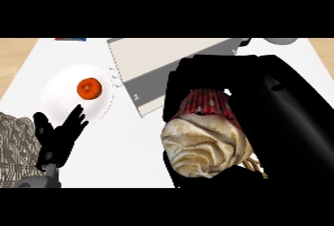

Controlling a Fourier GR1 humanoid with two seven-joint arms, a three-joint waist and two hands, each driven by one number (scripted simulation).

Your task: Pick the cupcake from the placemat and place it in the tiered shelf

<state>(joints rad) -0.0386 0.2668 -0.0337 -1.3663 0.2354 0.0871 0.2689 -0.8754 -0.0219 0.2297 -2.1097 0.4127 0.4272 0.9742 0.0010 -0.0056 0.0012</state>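
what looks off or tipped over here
The cupcake is the odd one: held up in the right hand, it lies tipped over, red wrapper toward the shelf, frosting toward the view's lower edge. The orange thing sits squarely on its plate. The left hand rests open.

No words, nos. or signs to read anywhere. The small blue and red thing [70, 39] at the top edge is too blurry to tell.

Matte black left hand [58, 137] at eight o'clock, slim jointed fingers, grey forearm [36, 181] below. Bulky glossy black right hand [274, 110] at three o'clock.
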